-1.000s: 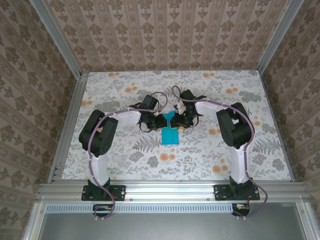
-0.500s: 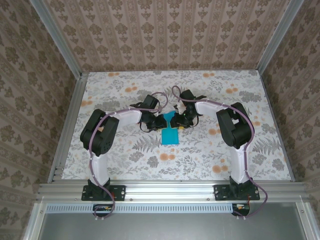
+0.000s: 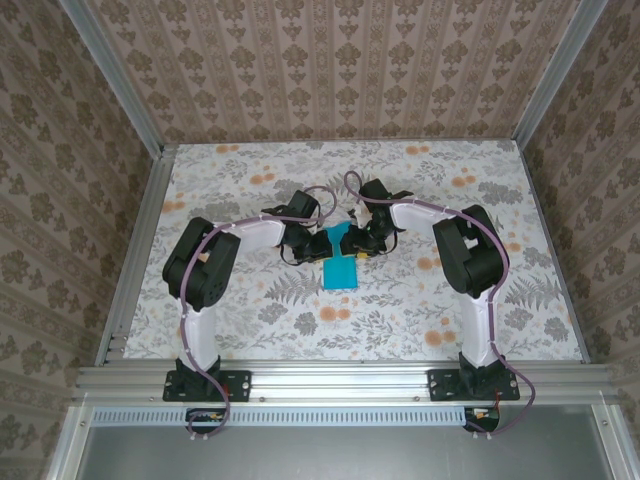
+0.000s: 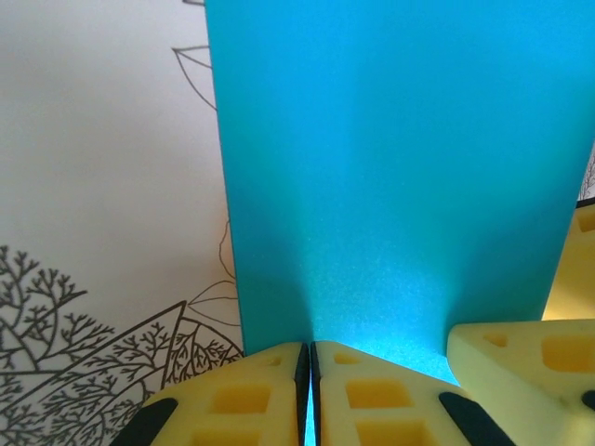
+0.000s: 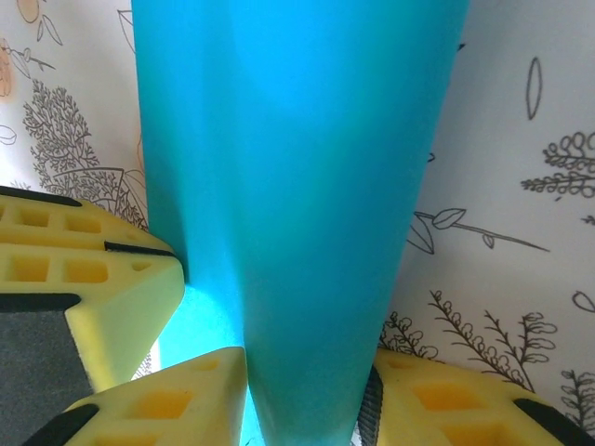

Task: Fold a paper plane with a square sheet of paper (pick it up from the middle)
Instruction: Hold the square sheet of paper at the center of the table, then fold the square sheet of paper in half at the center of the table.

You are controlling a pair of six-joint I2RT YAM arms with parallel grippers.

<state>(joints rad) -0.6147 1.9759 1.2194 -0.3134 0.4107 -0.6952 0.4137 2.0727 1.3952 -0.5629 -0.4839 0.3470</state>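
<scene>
- Looking down from the top camera, I see the turquoise sheet of paper [image 3: 341,270] lying near the middle of the floral table [image 3: 250,310], between the 2 arms.
- The near part of the sheet lies flat, while its middle is lifted where both grippers meet.
- My left gripper [image 3: 320,246] reaches in from the left at the sheet's middle, and my right gripper [image 3: 356,246] comes in from the right, just beside it.
- On the left wrist camera, the left gripper [image 4: 309,351] has its 2 yellow fingers pressed together with a thin line of the sheet [image 4: 390,167] pinched between them, so it is clamped on the paper.
- A yellow finger [image 4: 521,362] of the right gripper sits close at the lower right of that view.
- On the right wrist camera, the right gripper [image 5: 307,372] straddles a raised ridge of the sheet [image 5: 297,167], which fills the gap between its fingers, but they have not yet closed on the paper.
- The left gripper's fingers [image 5: 84,279] touch the sheet at the left.
</scene>
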